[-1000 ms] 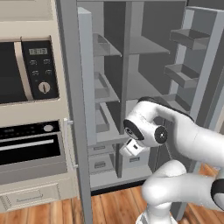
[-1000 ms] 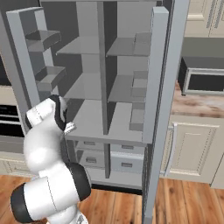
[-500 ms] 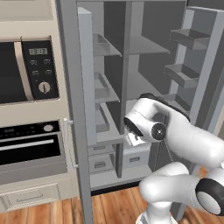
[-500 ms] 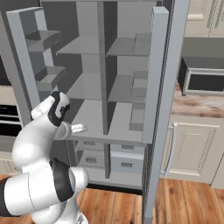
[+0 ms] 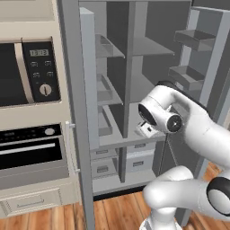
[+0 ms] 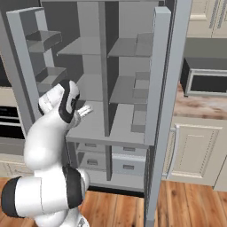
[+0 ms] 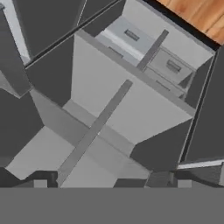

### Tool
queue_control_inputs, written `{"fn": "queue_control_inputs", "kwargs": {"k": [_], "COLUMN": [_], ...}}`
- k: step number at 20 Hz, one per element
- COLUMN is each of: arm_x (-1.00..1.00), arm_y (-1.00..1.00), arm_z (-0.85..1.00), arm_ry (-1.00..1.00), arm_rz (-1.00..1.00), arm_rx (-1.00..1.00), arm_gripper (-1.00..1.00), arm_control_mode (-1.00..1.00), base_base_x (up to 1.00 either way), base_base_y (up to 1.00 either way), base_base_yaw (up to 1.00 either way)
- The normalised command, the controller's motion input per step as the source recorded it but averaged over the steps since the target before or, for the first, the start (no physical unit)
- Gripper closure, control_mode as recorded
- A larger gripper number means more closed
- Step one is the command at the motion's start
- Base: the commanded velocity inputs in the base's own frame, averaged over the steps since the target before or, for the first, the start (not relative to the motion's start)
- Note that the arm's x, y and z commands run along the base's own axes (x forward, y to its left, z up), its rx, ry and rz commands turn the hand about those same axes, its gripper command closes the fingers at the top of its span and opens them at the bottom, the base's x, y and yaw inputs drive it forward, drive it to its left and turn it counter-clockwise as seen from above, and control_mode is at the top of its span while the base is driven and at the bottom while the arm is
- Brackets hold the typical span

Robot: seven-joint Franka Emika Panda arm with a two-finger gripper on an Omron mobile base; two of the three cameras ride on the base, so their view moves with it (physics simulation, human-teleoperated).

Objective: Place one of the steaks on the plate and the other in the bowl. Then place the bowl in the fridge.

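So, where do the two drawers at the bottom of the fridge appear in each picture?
Left base view: the drawers sit low in the centre, left of the white arm.
Right base view: the drawers sit low in the centre, right of the arm.
Hand view: the drawers are at the upper right, seen tilted.
Shared landmark: the wide shelf directly above them.

Even, flat rendered light; soft shadows; hand view coarse, slightly blurred.
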Motion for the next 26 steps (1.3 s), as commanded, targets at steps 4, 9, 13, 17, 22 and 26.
{"fn": "queue_control_inputs", "kwargs": {"k": [4,9,13,17,22,26], "arm_x": [0.05,0.0,0.0,-0.11,0.0,-0.31], "arm_y": [-0.39,-0.54,0.02,0.3,0.3,0.08], "arm_z": [0.34,0.12,0.2,0.51,0.61,0.29], "arm_ry": [-0.44,-0.84,-0.81,-0.69,-0.57,-0.63], "arm_rz": [0.43,0.47,0.28,0.02,-0.17,-0.09], "arm_rx": [-0.39,-0.46,-0.73,-0.82,-0.82,-0.9], "arm_gripper": [-1.0,-1.0,-1.0,-1.0,-1.0,-1.0], "arm_control_mode": [-1.0,-1.0,-1.0,-1.0,-1.0,-1.0], "base_base_x": [0.0,0.0,0.0,0.0,0.0,0.0], "base_base_y": [0.0,0.0,0.0,0.0,0.0,0.0], "base_base_yaw": [0.0,0.0,0.0,0.0,0.0,0.0]}}
